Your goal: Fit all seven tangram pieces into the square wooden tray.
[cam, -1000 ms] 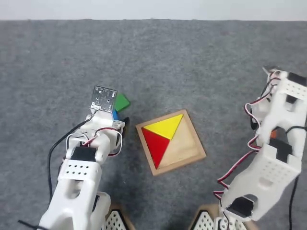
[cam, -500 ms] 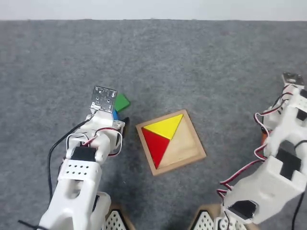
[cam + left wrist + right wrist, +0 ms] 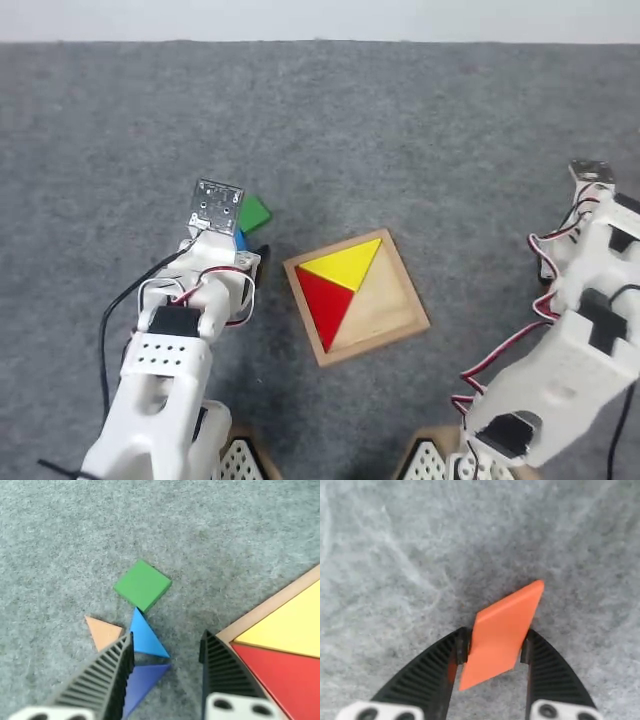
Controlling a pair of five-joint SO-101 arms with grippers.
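Right wrist view: the right gripper (image 3: 492, 647) straddles a flat orange parallelogram (image 3: 501, 632), well right of the tray (image 3: 392, 296), which holds a yellow triangle (image 3: 345, 265) and a red triangle (image 3: 328, 305). The left gripper (image 3: 167, 637) gapes just left of the tray.

1. Tray (image 3: 392, 300) lay mid-desk (image 3: 400, 120), between the two arms.
2. In the tray, far large triangle (image 3: 345, 265) and near large triangle (image 3: 327, 300) lay edge to edge, filling the half toward the left arm.
3. Left of the tray lay the square piece (image 3: 142, 585). Just beside it, nearer the arm, three loose triangles (image 3: 145, 637) clustered under the left end effector (image 3: 167, 637).
4. Well right of the tray, the parallelogram (image 3: 502, 625) sat between the fingers of the right end effector (image 3: 495, 635).
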